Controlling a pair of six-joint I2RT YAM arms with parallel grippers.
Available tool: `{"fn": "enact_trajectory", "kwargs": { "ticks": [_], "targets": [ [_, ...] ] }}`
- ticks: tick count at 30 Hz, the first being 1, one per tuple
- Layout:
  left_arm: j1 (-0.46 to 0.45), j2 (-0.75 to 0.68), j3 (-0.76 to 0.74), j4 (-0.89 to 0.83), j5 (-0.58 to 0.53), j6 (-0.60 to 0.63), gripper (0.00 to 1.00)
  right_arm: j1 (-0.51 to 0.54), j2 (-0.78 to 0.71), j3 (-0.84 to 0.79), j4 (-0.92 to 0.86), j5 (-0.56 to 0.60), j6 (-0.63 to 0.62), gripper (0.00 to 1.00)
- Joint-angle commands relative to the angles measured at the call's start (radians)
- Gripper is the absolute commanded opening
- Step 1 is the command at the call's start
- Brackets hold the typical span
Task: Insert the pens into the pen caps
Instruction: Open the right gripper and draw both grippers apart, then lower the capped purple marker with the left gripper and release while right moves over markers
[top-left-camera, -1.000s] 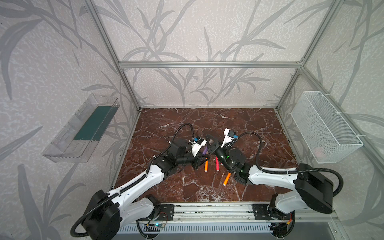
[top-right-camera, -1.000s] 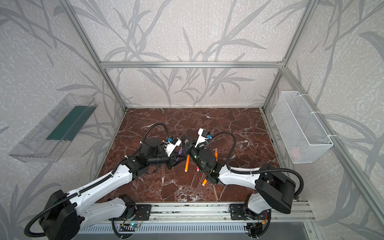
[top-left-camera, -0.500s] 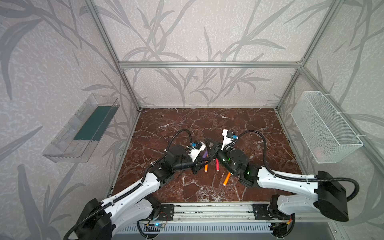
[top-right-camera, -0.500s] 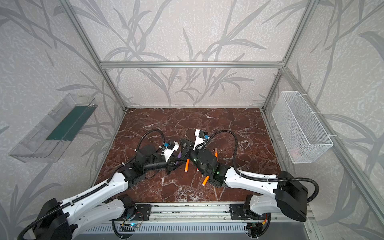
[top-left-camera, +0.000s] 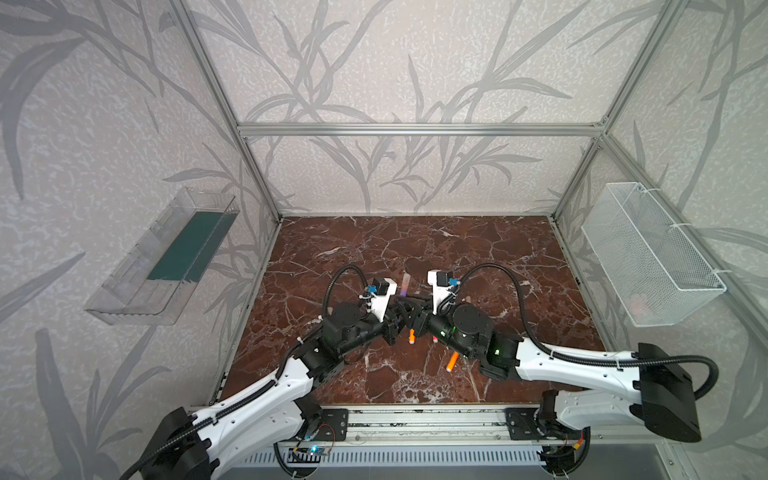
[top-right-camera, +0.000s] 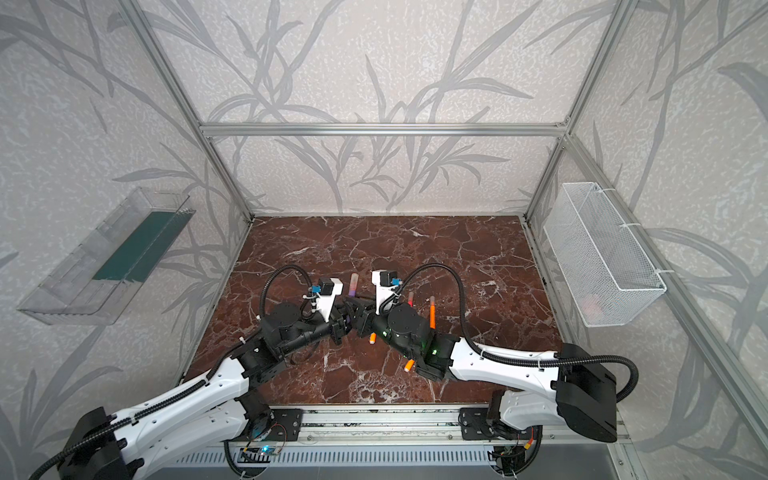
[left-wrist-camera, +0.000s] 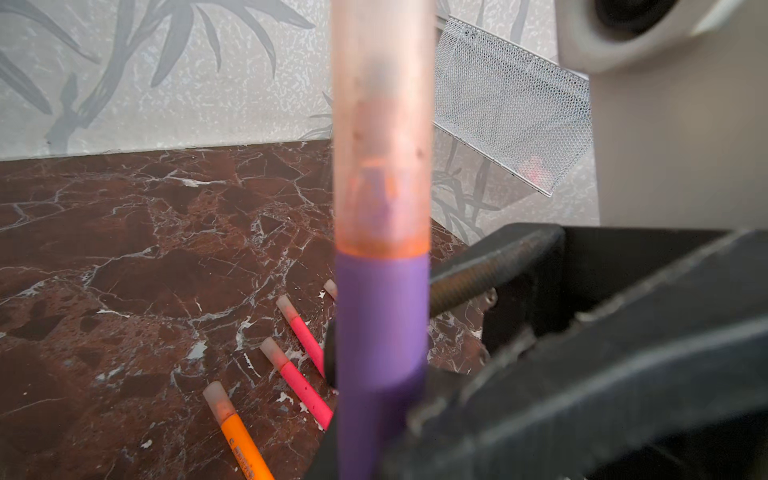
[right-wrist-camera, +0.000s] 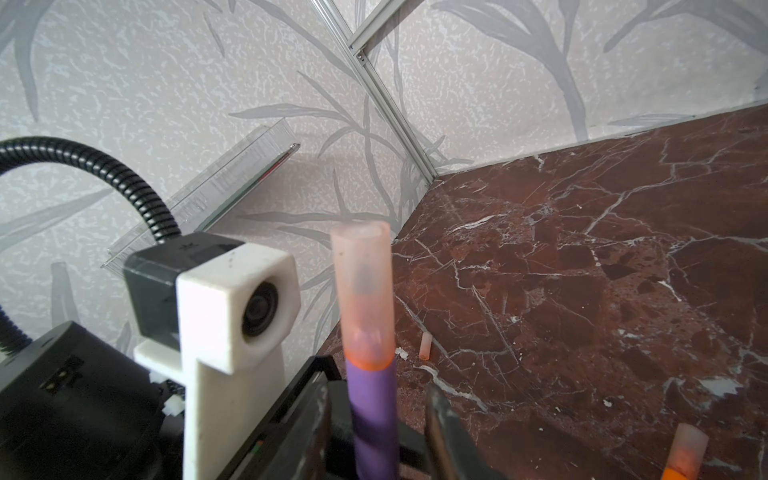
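Purple pen (left-wrist-camera: 382, 324), capped, pinched upright by left gripper (top-left-camera: 398, 319); right gripper (top-left-camera: 417, 312) spread just beside it.

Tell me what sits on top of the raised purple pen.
A translucent peach cap sits over the tip of the purple pen. Through its wall the tip is only a blur.

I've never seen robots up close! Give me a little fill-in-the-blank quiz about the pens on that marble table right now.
1. The upright pen in the middle is ___ in colour.
2. A translucent cap covers its ___ end.
3. In the left wrist view, ___ pink-red pens lie capped on the marble table.
4. One loose cap lies on the table with ___ pen in it.

Missing words: purple; top; two; no.
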Motion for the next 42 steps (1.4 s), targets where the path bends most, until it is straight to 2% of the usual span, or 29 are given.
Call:
{"fn": "enact_trajectory", "kwargs": {
  "ticks": [1, 4, 6, 9, 11, 16, 20, 25, 32, 36, 42],
  "targets": [
    [-0.017, -0.010, 0.000, 0.126, 0.016, -0.015, 0.00, 0.004, 0.039, 0.046, -0.064, 0.017, -0.031, 0.41],
    [-0.022, -0.014, -0.001, 0.126, 0.030, -0.015, 0.00, 0.003, 0.065, 0.062, -0.055, 0.016, -0.035, 0.40],
    [-0.023, -0.016, -0.002, 0.117, 0.017, -0.014, 0.00, 0.002, 0.076, 0.069, -0.058, 0.014, -0.038, 0.31],
    [-0.023, -0.034, -0.006, 0.075, -0.029, 0.000, 0.00, 0.002, 0.079, 0.067, -0.076, 0.041, -0.041, 0.12],
    [-0.023, -0.052, -0.004, 0.015, -0.074, 0.012, 0.04, 0.000, 0.069, 0.060, -0.099, 0.072, -0.064, 0.06],
    [-0.022, -0.092, 0.005, -0.168, -0.216, 0.015, 0.40, -0.066, 0.024, 0.036, -0.251, 0.104, -0.076, 0.04],
    [-0.020, -0.109, 0.018, -0.325, -0.405, -0.023, 0.58, -0.132, 0.009, 0.036, -0.420, 0.104, -0.073, 0.04],
    [-0.014, -0.113, 0.042, -0.462, -0.611, -0.075, 0.61, -0.188, 0.069, 0.050, -0.532, 0.072, -0.060, 0.04],
    [0.011, -0.125, 0.046, -0.551, -0.732, -0.115, 0.66, -0.191, 0.263, 0.148, -0.681, 0.019, -0.001, 0.04],
    [0.041, -0.119, 0.045, -0.586, -0.767, -0.141, 0.67, -0.198, 0.335, 0.170, -0.722, 0.010, 0.025, 0.04],
    [0.090, -0.118, 0.037, -0.588, -0.719, -0.158, 0.67, -0.212, 0.376, 0.166, -0.702, -0.017, 0.039, 0.10]
  ]
}}
